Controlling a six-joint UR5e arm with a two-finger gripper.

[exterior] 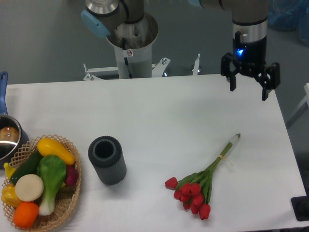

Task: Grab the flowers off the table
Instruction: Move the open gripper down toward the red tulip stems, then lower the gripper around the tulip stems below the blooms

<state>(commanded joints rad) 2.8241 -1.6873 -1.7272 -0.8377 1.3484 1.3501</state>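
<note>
The flowers (195,191) lie flat on the white table (159,116) at the front right. The red tulip buds point toward the front and the tied green stems (226,150) run up and to the right. My gripper (248,92) hangs open and empty above the table's back right part, well behind the stem ends. Its two black fingers (232,82) point down, spread apart.
A dark ribbed cylindrical vase (107,160) stands upright left of the flowers. A wicker basket (72,198) of toy vegetables sits at the front left. A pot (7,137) with a blue handle is at the left edge. The arm's base (131,38) stands behind the table.
</note>
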